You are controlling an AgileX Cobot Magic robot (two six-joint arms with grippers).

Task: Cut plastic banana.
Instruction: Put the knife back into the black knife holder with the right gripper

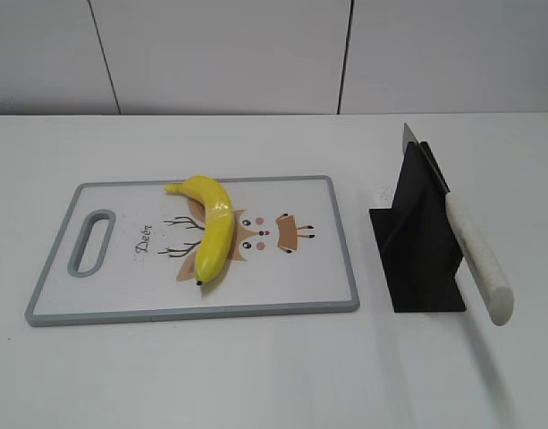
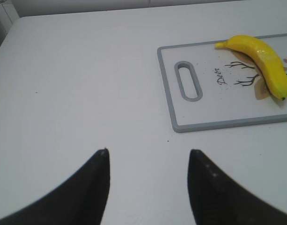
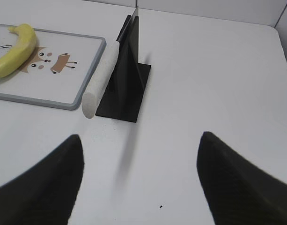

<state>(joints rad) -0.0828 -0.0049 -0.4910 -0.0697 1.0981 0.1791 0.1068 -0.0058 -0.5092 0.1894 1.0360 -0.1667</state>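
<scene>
The plastic banana lies on the white cutting board, near its middle, dark tip toward the front. It also shows in the left wrist view and the right wrist view. A knife with a white handle rests in a black stand to the right of the board; the handle also shows in the right wrist view. My left gripper is open and empty over bare table, left of the board. My right gripper is open and empty, to the right of the stand. Neither gripper shows in the exterior view.
The board has a grey rim and a handle slot at its left end, and a deer drawing under the banana. The white table ends at a wall at the back.
</scene>
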